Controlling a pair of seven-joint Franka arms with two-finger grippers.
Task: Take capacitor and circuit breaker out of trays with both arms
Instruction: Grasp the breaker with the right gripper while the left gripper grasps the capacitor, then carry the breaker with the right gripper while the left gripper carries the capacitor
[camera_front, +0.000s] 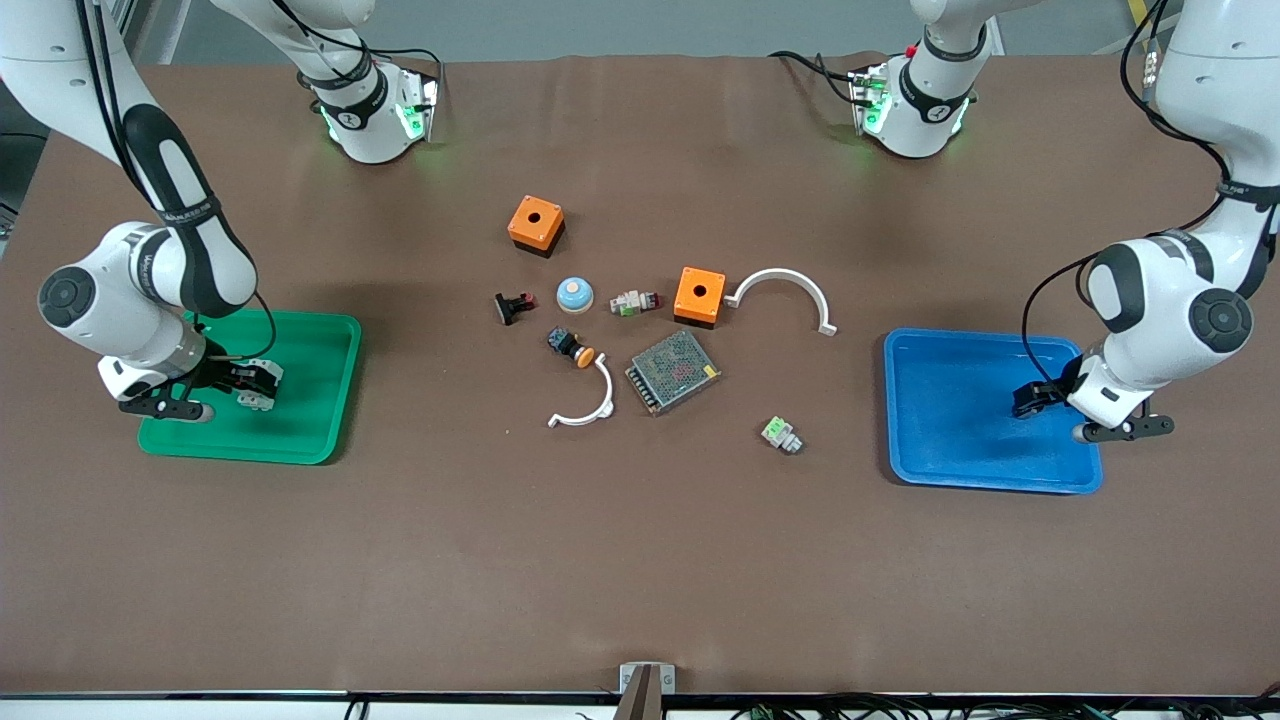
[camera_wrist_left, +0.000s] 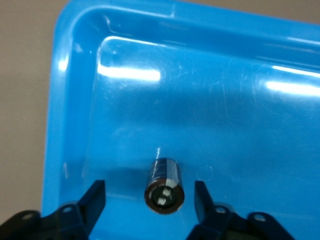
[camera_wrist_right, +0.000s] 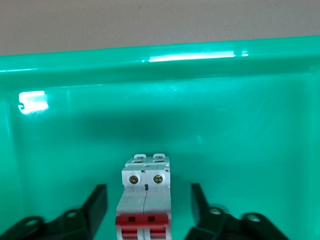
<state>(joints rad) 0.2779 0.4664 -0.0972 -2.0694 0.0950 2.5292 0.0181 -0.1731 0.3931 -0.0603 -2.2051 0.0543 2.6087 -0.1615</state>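
Observation:
The capacitor (camera_wrist_left: 164, 186), a short black cylinder with a paler end face, lies on the floor of the blue tray (camera_front: 950, 400), which also shows in the left wrist view (camera_wrist_left: 210, 100). My left gripper (camera_front: 1035, 398) is open low over that tray, its fingers apart on either side of the capacitor without touching it. The breaker (camera_wrist_right: 145, 202), a white block with red levers, lies in the green tray (camera_front: 320, 400), also seen in the right wrist view (camera_wrist_right: 150, 100). My right gripper (camera_front: 250, 385) is open, its fingers on both sides of the breaker (camera_front: 256, 399) with gaps.
The middle of the table holds two orange boxes (camera_front: 536, 224) (camera_front: 699, 296), two white arcs (camera_front: 785, 290) (camera_front: 585, 405), a mesh-covered metal box (camera_front: 673, 371), a black push button (camera_front: 570, 346), a black clip (camera_front: 514, 306) and a white-and-green connector (camera_front: 781, 434).

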